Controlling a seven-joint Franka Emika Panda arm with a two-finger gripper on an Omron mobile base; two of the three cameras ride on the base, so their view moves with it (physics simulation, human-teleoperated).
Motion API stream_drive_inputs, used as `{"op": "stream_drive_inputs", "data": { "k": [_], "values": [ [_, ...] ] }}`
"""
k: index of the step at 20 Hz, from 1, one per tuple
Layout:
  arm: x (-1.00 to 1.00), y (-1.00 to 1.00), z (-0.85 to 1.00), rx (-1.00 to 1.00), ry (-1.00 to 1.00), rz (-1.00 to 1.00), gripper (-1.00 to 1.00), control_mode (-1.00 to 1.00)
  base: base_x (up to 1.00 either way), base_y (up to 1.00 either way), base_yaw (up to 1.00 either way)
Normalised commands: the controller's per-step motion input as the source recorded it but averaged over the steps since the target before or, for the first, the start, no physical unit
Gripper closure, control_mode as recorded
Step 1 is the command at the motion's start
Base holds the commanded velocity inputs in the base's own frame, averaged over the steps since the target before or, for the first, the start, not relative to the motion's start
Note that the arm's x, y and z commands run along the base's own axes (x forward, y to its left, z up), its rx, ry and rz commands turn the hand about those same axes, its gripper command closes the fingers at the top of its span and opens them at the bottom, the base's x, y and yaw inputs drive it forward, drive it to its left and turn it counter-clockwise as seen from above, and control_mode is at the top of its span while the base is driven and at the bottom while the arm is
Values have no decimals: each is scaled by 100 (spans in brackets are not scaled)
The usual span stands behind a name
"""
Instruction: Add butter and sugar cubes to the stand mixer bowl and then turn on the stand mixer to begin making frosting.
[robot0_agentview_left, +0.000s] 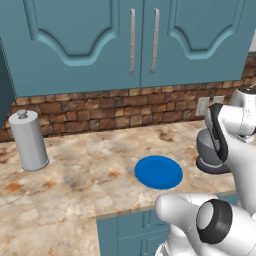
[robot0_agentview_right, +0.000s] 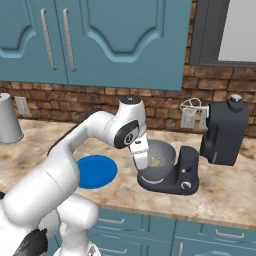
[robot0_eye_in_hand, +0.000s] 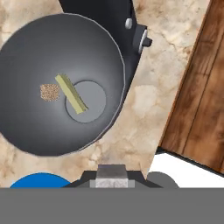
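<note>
1. Marbled tan stone makes up the counter (robot0_agentview_right: 225, 200), backed by a brick wall and teal cupboards above; we see a grey canister (robot0_agentview_left: 28, 140) at the left of the left base view and a blue plate (robot0_agentview_left: 158, 172) near the middle.
2. Our pincer (robot0_agentview_right: 145, 159) hangs over the bowl (robot0_eye_in_hand: 26, 57) at the centre of the right base view, closed together with nothing between its tips.
3. From the hand view we look straight down into the bowl, which takes up the upper left of that frame. The butter (robot0_eye_in_hand: 71, 93) lies slanted across the flat bottom, and a small brown sugar cube (robot0_eye_in_hand: 49, 92) rests just beside its upper end.
4. The bowl sits on the base of the mixer (robot0_agentview_right: 220, 135), whose head is tilted back at the right of the right base view with the whisk (robot0_agentview_right: 192, 107) raised clear. A small round knob (robot0_agentview_right: 186, 185) shows low on the column, just right of the bowl.
5. We judge the adding part done as far as we can tell: butter and one sugar cube are inside, and the plate looks bare. Whether more cubes were meant to go in, we cannot tell.
6. What remains, in our view, is switching the mixer on, most likely at that knob, which the pincer is not touching.
</note>
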Motion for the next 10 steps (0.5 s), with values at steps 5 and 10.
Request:
{"op": "stream_drive_inputs", "data": {
  "k": [5, 10],
  "values": [
    [54, -24, -12, 2, 13, 9, 100, -100, 0, 0, 0],
    [53, -24, -35, 2, 8, 4, 100, -100, 0, 0, 0]
  ]
}}
